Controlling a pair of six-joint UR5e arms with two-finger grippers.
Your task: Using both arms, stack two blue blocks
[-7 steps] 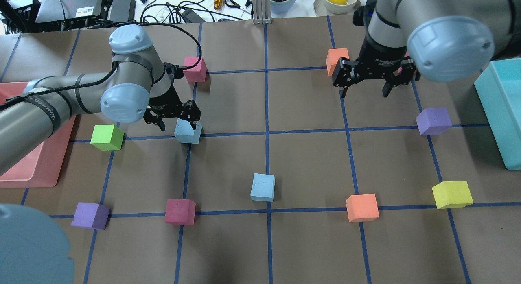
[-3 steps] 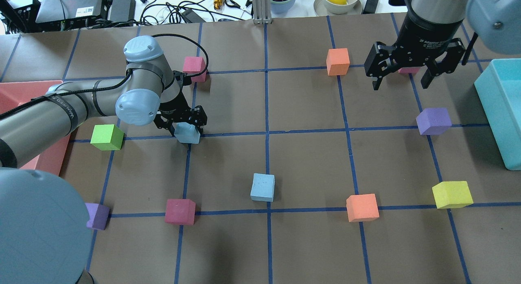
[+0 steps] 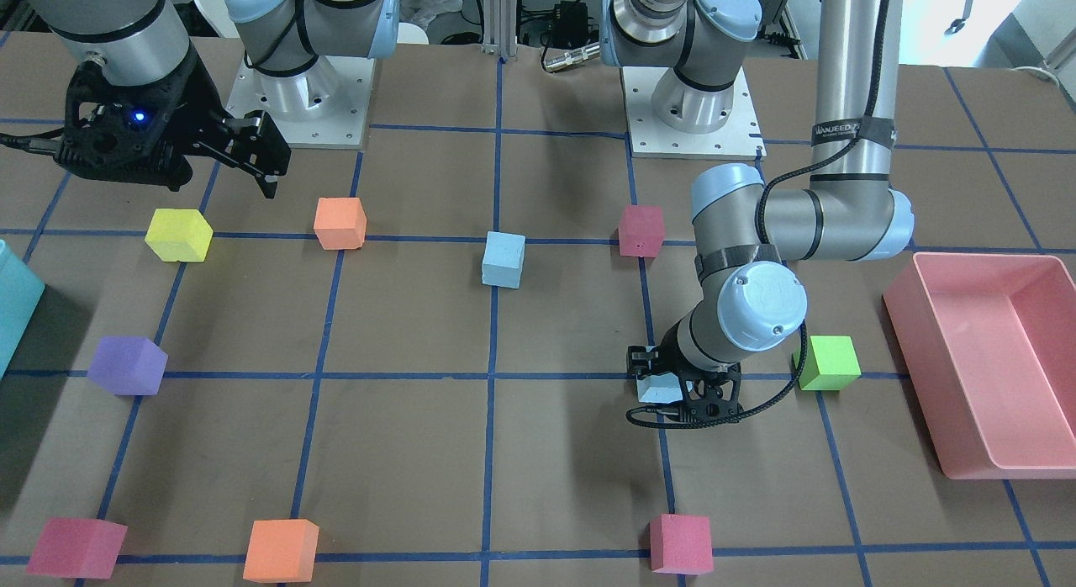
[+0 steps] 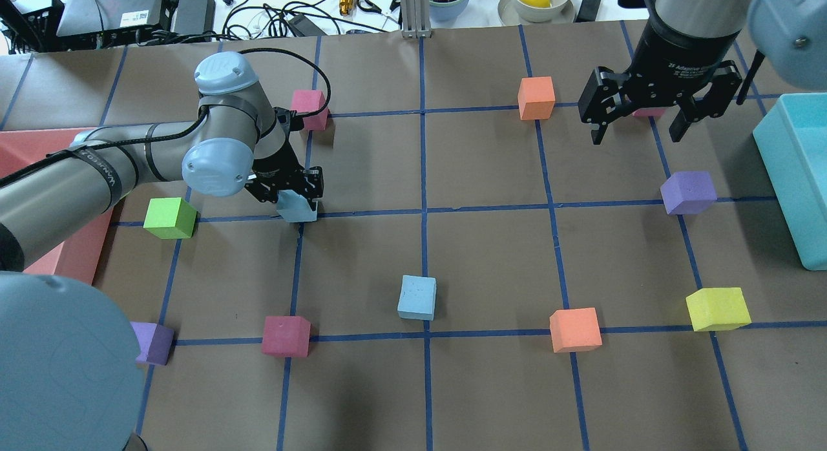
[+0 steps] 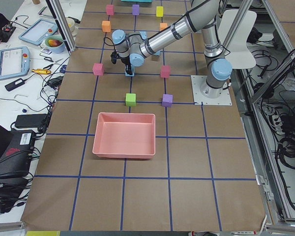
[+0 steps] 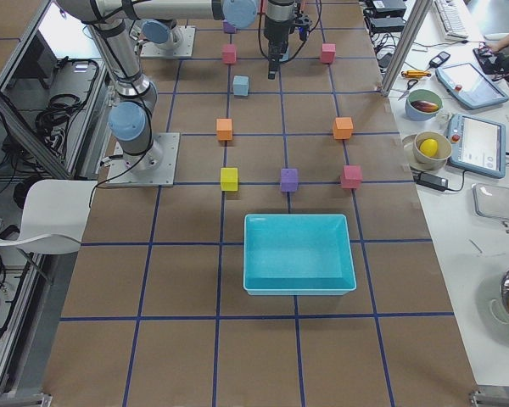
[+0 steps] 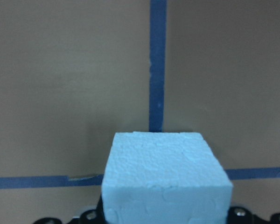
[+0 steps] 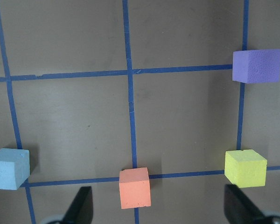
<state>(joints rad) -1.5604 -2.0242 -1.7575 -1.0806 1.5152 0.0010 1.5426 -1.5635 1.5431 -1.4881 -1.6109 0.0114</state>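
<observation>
Foam cube, pale blue and rough-faced, sits free mid-table. Beyond it the left gripper is clamped on a matching cube at a tape crossing. Farthest back, the right gripper hangs over the brown paper, jaws spread wide.

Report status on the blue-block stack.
Left jaws shut on first blue block. Right jaws open, empty, hovering. Second blue block loose, uncovered; nothing between the two.

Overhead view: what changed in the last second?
The left gripper came down and closed on the pale sky-blue foam cube near the green foam cube. The right gripper, open throughout, swung toward the robot's right. The second sky-blue foam cube stayed put.
</observation>
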